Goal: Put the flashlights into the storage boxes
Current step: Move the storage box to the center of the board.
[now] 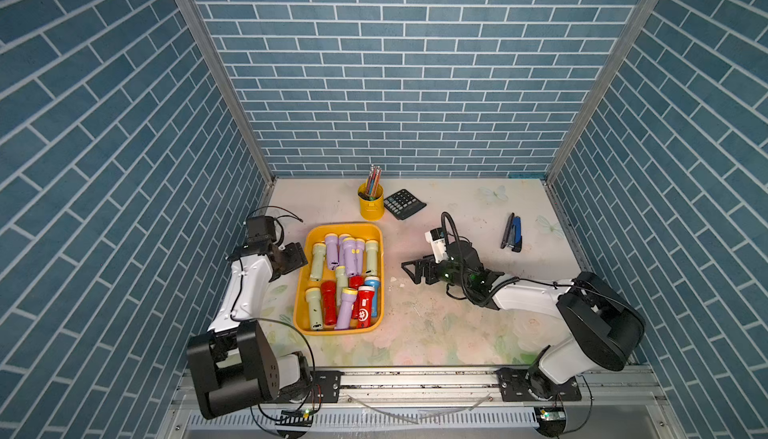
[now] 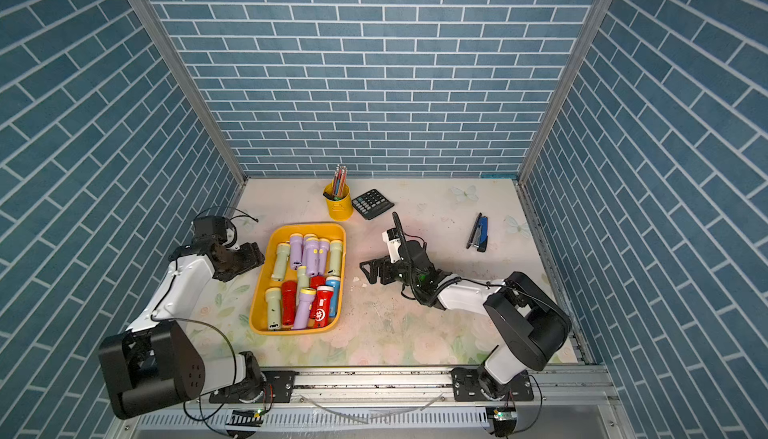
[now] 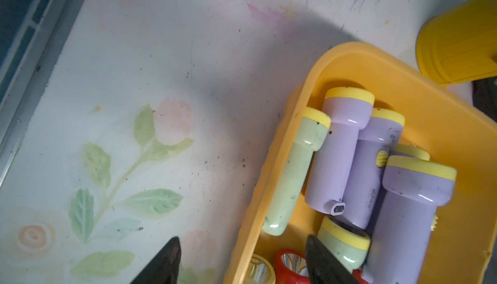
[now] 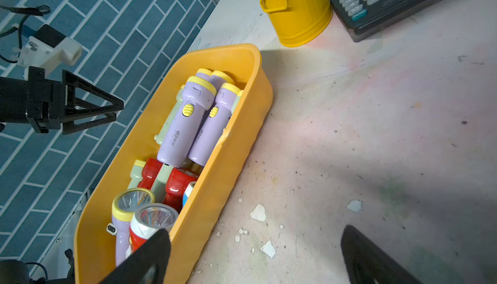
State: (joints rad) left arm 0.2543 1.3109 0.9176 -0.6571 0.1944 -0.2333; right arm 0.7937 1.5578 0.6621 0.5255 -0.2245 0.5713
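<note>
Top views: high, looking down on whole pale floral tabletop (image 1: 436, 333); near-identical.
Left wrist: close above shallow orange-yellow plastic tray (image 3: 443, 124), left rim.
Right wrist: low, near tray's right wall.
Shared: tray.

We find the table (image 1: 432, 329) bare at front centre. Flashlights (image 1: 345, 275) crowd the tray (image 1: 353, 229) wall to wall, some stacked. Pencil cup (image 1: 370, 205) and calculator (image 1: 404, 204) stand just beyond its far end.

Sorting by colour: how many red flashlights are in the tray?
3 red flashlights in the tray's near half: one between pale green and lilac flashlights, a white-headed one beside the blue one, one half-buried behind it. Others may hide underneath.
</note>
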